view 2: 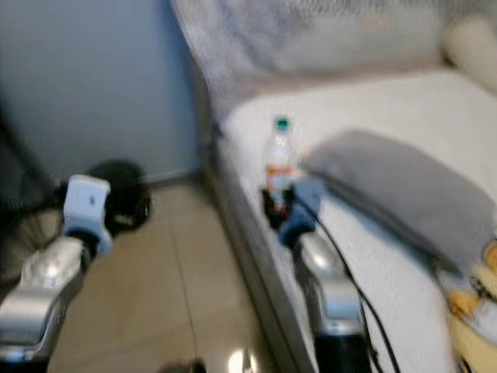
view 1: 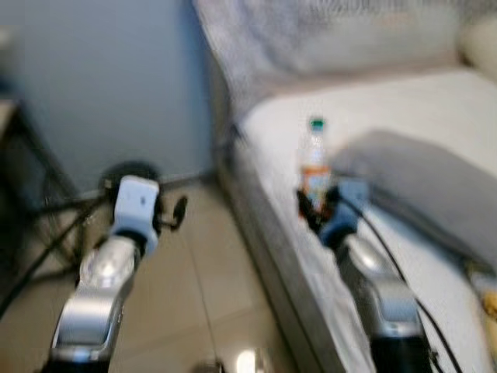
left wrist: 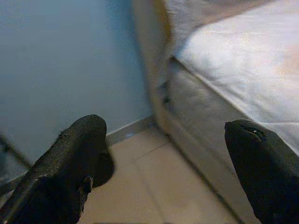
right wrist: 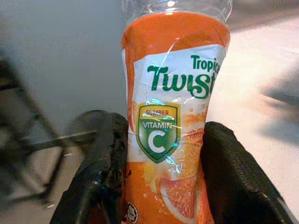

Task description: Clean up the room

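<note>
Standing upright, orange bottle [right wrist: 170, 126] clamped between right claw [right wrist: 163, 182] fingers.

Right end effector [view 1: 316, 208] raised forward, fingers clamped. Left end effector [left wrist: 168, 172] forward, fingers spread wide.

one bottle [view 1: 314, 165], one grey cushion [view 2: 396, 186], one bed [view 1: 435, 109], two pincers

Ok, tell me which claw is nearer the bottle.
Right. The right claw is shut on the bottle, holding it upright at the bed's edge. The left claw is open, off to the left over the floor.
</note>
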`<state>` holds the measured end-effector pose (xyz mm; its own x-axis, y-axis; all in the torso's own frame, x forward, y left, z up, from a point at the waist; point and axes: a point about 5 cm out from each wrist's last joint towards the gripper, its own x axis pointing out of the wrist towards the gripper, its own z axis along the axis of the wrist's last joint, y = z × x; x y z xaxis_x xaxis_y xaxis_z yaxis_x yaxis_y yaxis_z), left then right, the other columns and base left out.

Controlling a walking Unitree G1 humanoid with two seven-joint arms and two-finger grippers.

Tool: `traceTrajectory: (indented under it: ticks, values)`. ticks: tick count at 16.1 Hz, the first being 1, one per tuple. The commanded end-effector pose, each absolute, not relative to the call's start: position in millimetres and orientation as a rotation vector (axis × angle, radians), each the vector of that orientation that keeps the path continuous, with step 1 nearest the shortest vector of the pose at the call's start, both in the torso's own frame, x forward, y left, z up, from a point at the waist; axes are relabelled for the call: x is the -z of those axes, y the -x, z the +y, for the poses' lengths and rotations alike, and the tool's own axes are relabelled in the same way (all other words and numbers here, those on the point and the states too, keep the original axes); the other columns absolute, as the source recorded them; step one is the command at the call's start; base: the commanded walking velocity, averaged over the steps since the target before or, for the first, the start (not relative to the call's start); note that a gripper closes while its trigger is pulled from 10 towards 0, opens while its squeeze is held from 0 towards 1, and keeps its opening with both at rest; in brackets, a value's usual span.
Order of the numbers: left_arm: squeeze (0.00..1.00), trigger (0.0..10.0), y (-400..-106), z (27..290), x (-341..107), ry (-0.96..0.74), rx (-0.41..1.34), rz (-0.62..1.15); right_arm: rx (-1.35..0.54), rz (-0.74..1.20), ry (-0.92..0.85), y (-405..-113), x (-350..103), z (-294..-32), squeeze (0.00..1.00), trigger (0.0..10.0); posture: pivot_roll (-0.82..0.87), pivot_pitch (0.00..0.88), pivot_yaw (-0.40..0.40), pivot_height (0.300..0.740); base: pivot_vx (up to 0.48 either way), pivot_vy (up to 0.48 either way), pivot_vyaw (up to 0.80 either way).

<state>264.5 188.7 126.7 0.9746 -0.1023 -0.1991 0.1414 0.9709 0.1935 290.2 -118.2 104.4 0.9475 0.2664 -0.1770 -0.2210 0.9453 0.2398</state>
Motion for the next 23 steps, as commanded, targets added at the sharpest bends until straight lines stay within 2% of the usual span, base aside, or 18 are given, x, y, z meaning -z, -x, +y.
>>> traceTrajectory:
  ticks: [1, 3, 18, 23]
  values:
    - [0.00, 10.0, -263.4, 187.5, -127.5, -0.208, 0.128, 0.182, -0.231, 0.223, -0.217, -290.1, -102.5, -123.9, 0.00, 10.0, -0.01, 0.000, -0.011, 0.740, 0.000, 0.000, 0.80]
    - [0.00, 10.0, -262.8, 187.6, -127.0, -0.207, 0.131, 0.179, -0.199, 0.230, -0.200, -290.6, -100.9, -126.4, 0.00, 10.0, -0.01, 0.000, -0.013, 0.740, 0.000, 0.000, 0.00]
    - [0.00, 10.0, -260.0, 186.2, -126.1, -0.210, 0.149, 0.175, -0.225, 0.231, -0.162, -289.1, -99.8, -126.1, 0.00, 10.0, 0.00, 0.000, -0.027, 0.740, 0.278, 0.000, 0.00]
    - [0.00, 10.0, -260.8, 186.2, -127.0, -0.212, 0.149, 0.175, -0.205, 0.233, -0.172, -289.5, -99.4, -125.3, 0.00, 10.0, 0.00, 0.000, -0.026, 0.740, 0.281, 0.000, 0.60]
